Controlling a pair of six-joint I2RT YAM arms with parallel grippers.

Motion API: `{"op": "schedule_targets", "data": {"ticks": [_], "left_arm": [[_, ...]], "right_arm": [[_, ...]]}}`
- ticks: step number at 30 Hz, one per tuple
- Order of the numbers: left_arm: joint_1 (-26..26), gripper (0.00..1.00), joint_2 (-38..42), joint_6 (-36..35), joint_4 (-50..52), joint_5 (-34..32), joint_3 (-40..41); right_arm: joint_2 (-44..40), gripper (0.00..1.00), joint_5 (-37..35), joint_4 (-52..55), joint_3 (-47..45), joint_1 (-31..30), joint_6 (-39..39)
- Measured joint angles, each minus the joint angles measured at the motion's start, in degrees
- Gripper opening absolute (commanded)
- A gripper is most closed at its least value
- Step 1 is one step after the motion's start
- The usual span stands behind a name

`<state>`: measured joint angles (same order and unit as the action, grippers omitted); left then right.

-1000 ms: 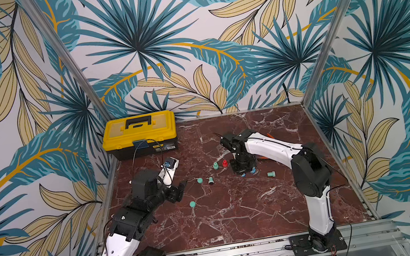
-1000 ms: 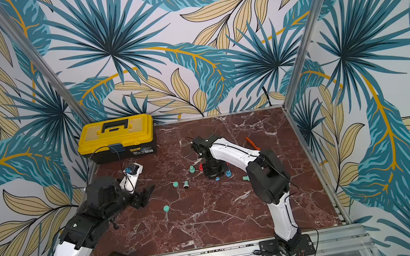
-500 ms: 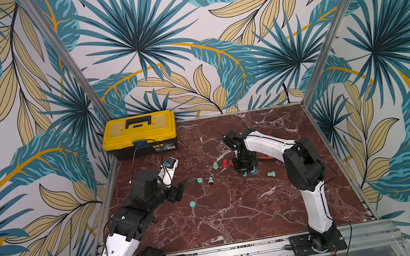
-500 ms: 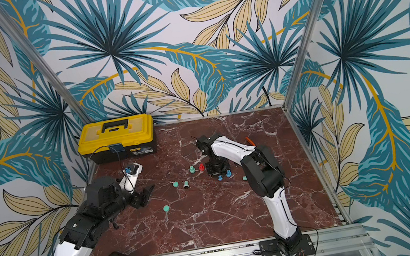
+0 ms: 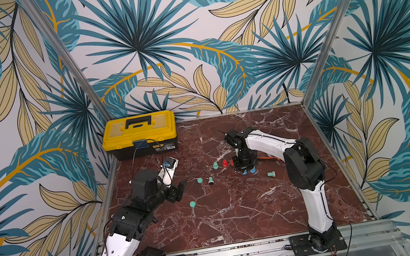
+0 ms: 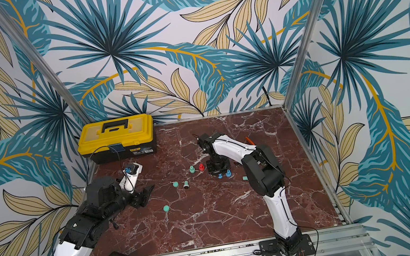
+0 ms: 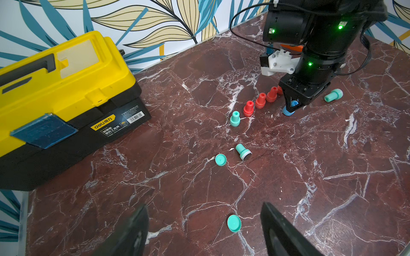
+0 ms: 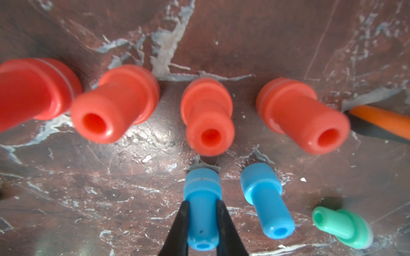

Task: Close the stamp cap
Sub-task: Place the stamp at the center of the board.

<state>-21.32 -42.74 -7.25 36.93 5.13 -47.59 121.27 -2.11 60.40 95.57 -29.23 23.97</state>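
Right hand (image 8: pixel 202 205) is pinching the stem of a blue stamp (image 8: pixel 203 188), which stands upright on the tabletop (image 7: pixel 310 177), right of centre and just on the near side of the red stamps (image 8: pixel 208 115). The seam at its base looks almost shut, so this is probably seating the cap. Push straight down with no tilt, and keep clear of the second blue stamp (image 8: pixel 266 199) beside it. Left hand (image 7: pixel 204 211) is spread, at left near a loose teal cap (image 7: pixel 234 223).

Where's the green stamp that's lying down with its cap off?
In a top view the uncapped green stamp lies near the middle of the table, with a loose green cap close on its left and the upright green stamp just behind it.
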Motion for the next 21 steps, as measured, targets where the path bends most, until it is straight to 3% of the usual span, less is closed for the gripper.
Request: {"op": "schedule_targets", "data": {"ticks": [10,21], "left_arm": [[0.0,0.83,0.0,0.0,0.0,0.0,0.0],[0.0,0.84,0.0,0.0,0.0,0.0,0.0]], "right_arm": [[0.0,0.24,0.9,-0.1,1.7,0.1,0.0],[0.0,0.23,0.9,0.2,2.4,0.1,0.0]]}}
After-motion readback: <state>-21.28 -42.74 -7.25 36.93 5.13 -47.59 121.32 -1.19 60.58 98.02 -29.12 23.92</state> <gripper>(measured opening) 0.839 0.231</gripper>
